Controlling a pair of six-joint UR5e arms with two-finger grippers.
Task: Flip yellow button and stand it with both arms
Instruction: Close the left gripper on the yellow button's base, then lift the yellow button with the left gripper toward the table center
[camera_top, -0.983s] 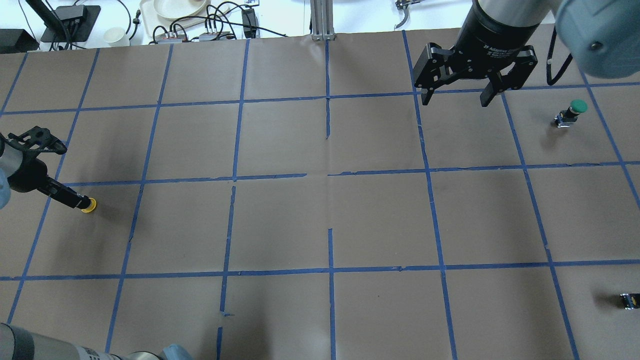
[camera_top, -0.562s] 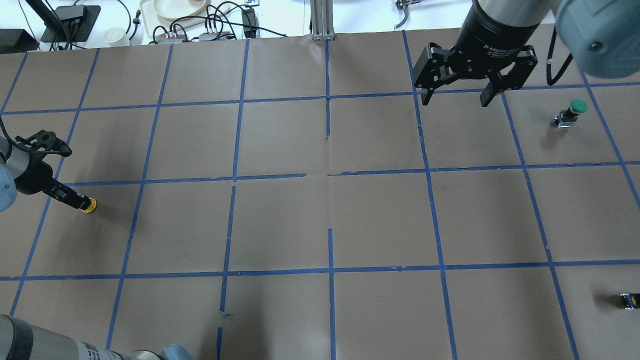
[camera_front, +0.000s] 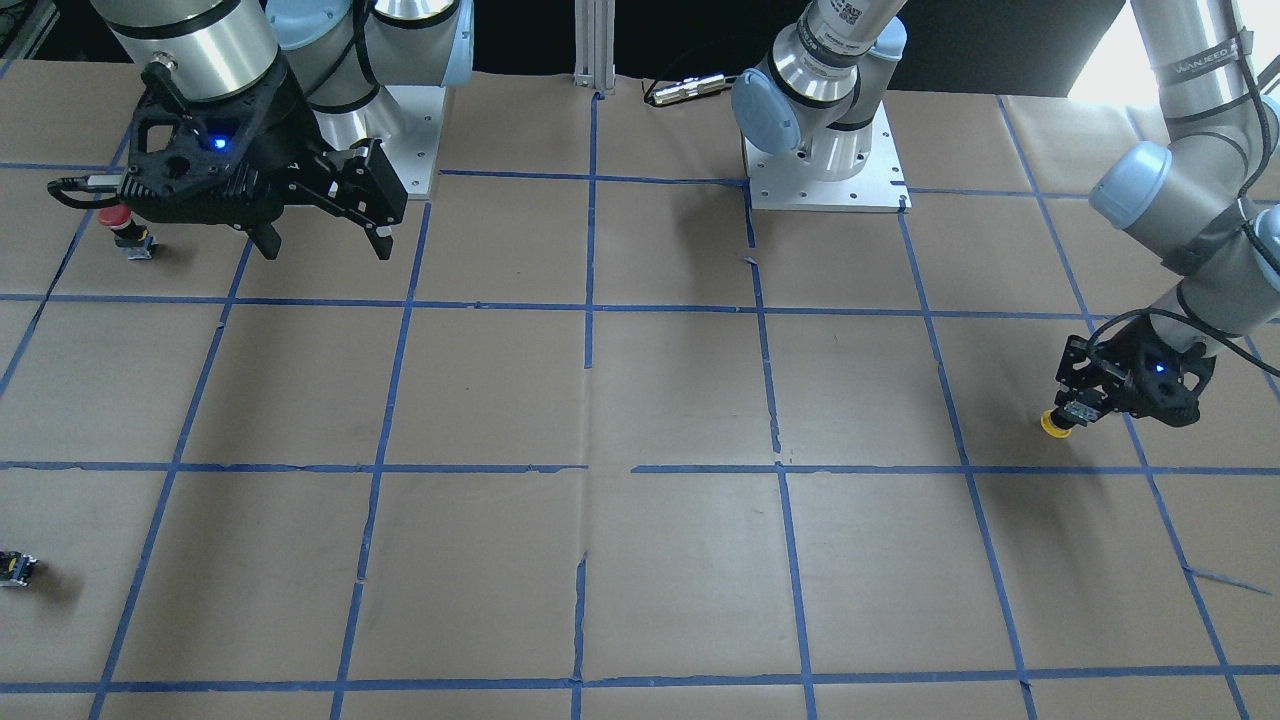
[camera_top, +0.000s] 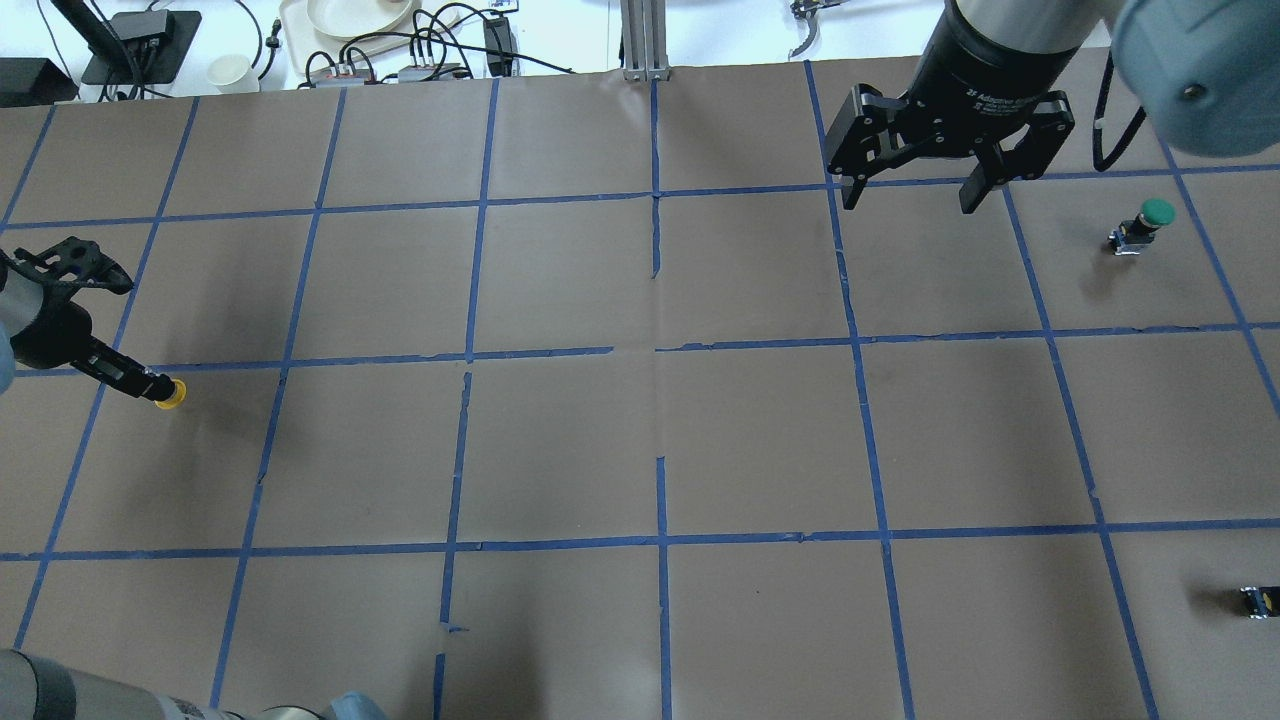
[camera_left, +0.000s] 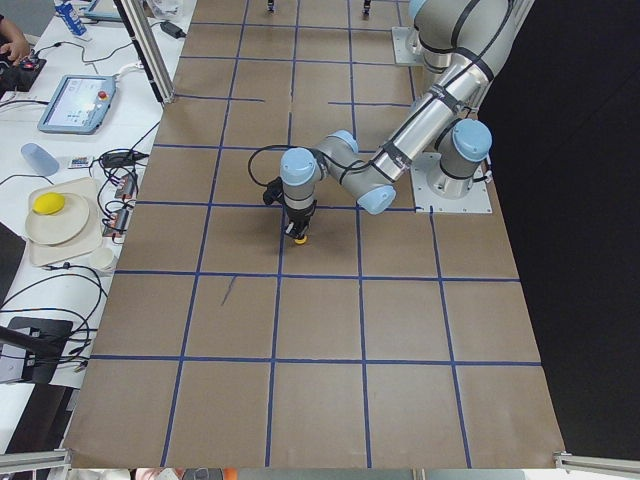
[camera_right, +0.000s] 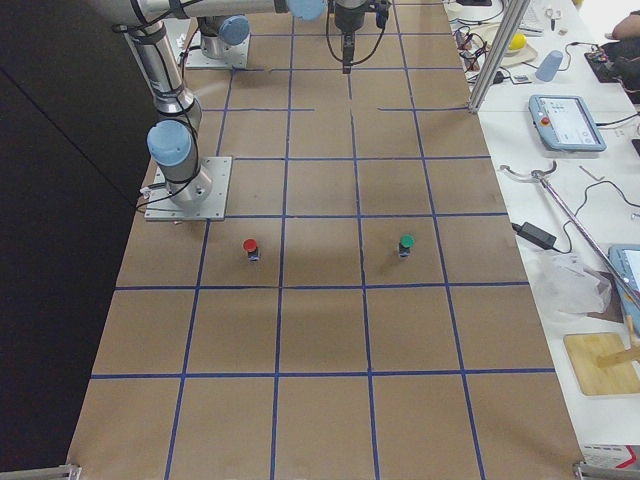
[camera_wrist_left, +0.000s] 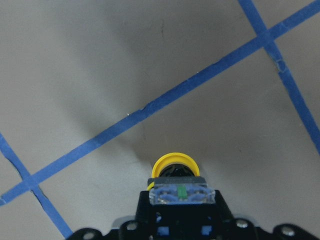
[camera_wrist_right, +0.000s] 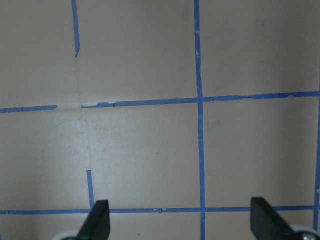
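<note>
The yellow button (camera_top: 170, 396) is at the table's left side, clamped by its black-and-grey block in my left gripper (camera_top: 152, 386). Its yellow cap points away from the fingertips, toward the paper, just past a blue tape line. The left wrist view shows the cap (camera_wrist_left: 174, 165) beyond the clear-topped block, and the front view shows it (camera_front: 1052, 424) under my left gripper (camera_front: 1076, 408). I cannot tell whether the cap touches the table. My right gripper (camera_top: 910, 200) is open and empty, high over the far right squares, and also shows in the front view (camera_front: 327, 250).
A green-capped button (camera_top: 1150, 218) stands at the far right. A red-capped button (camera_front: 118, 222) stands near the right arm's base. Its block (camera_top: 1258, 601) shows at the top view's right edge. Cables, a cup and a tray sit beyond the table's far edge.
My left gripper has closed on the yellow button. The right arm has not moved.
</note>
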